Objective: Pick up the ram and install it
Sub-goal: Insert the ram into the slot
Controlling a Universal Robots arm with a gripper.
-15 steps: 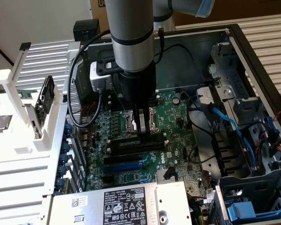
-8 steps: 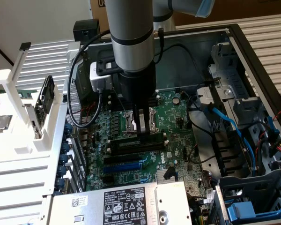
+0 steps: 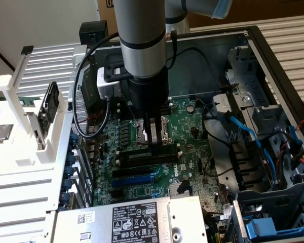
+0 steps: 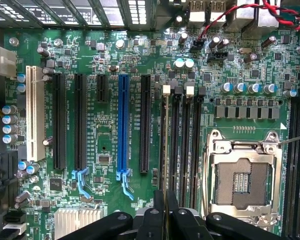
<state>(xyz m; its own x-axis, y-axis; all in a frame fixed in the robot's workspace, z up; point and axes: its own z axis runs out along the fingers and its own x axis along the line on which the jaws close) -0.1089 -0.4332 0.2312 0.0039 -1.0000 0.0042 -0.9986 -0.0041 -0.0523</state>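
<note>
Ram showed to us edge-on in the wrist view, a thin dark sliver with a greenish-yellow edge (image 4: 164,222). Its label and chips were turned out of our sight. The gripper (image 4: 165,196) was nearly closed, and its two black fingers (image 4: 158,212) pinched the ram between them.

In the exterior view the gripper (image 3: 152,140) hung over the green board (image 3: 142,190), right at the processor socket (image 3: 167,132). The ram lined up with the memory slot farthest from the socket (image 4: 245,182). We could not tell whether it touched that slot.

The four memory slots (image 4: 185,145) lay side by side just beside the socket, with narrow strips of board between them and small white and black latches at one end. Past them from the socket ran a long black slot (image 4: 145,125), then a blue slot (image 4: 123,125), each with a wider band of bare board (image 4: 105,140) alongside. The case wall (image 3: 213,38) stood well apart from the socket, and blue cables (image 3: 243,134) curled near it.

The socket had a shiny steel frame around a square of fine contacts. The slots were ridged plastic, and the board was glossy and dotted with small silver-topped cans (image 4: 240,87). A block of pale metal fins (image 4: 77,220) sat beyond the blue slot from the socket.
</note>
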